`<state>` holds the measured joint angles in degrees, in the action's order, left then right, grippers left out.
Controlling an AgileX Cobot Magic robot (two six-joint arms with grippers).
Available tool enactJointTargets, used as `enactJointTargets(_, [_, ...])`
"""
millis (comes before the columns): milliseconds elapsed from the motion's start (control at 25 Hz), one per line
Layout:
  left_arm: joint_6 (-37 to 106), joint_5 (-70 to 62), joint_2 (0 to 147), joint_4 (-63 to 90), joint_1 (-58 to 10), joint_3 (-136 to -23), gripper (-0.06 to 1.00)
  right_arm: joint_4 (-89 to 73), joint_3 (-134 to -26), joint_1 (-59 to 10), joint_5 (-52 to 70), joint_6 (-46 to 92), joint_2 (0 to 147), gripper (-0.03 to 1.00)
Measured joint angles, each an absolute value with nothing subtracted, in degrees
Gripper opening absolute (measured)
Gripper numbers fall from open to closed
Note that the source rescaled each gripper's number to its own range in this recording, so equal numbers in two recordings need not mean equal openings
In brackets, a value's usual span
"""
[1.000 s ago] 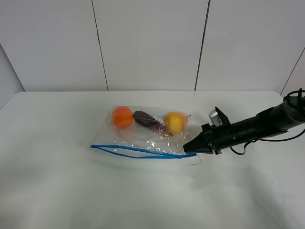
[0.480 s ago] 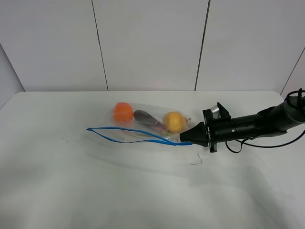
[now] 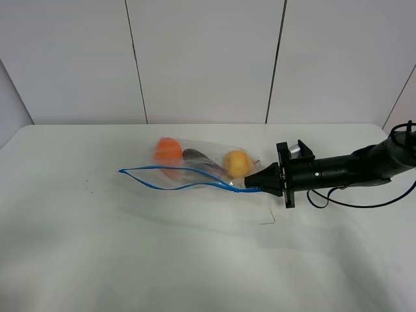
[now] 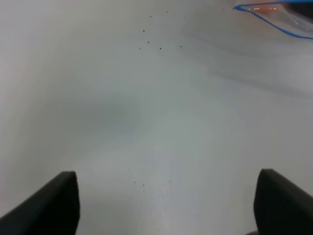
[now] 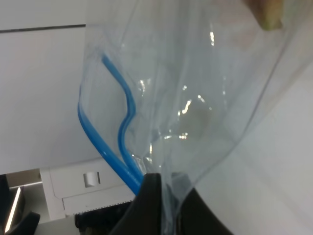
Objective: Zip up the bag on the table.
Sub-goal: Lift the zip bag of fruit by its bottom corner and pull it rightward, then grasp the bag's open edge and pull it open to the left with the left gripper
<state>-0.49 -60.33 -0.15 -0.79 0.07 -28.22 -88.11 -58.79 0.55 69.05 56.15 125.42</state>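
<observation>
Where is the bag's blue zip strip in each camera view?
Exterior high: blue zip strip loops leftward from the right tool, mid-picture.
Left wrist: far ahead of the left tool, at the frame's edge.
Right wrist: close up, running into the tool.
Shared landmark: clear film of the bag.

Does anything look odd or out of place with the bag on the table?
On the bag, the blue zip strip gapes open in a loop while the right gripper pinches its end. A bent scrap lies on the table near that gripper.
</observation>
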Motion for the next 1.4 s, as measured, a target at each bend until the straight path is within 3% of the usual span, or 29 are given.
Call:
enactJointTargets(1240, [-0.67,-60.27,-0.05,-0.63,0.07,-28.3,1.0,-89.51,-58.79,0.55,68.99,55.13,122.5,0.0])
enactJointTargets(1400, [-1.11,-59.43,6.27,-0.38,0.07,-32.27,1.0,-89.51,-58.79,0.55,68.99,55.13,122.5,0.0])
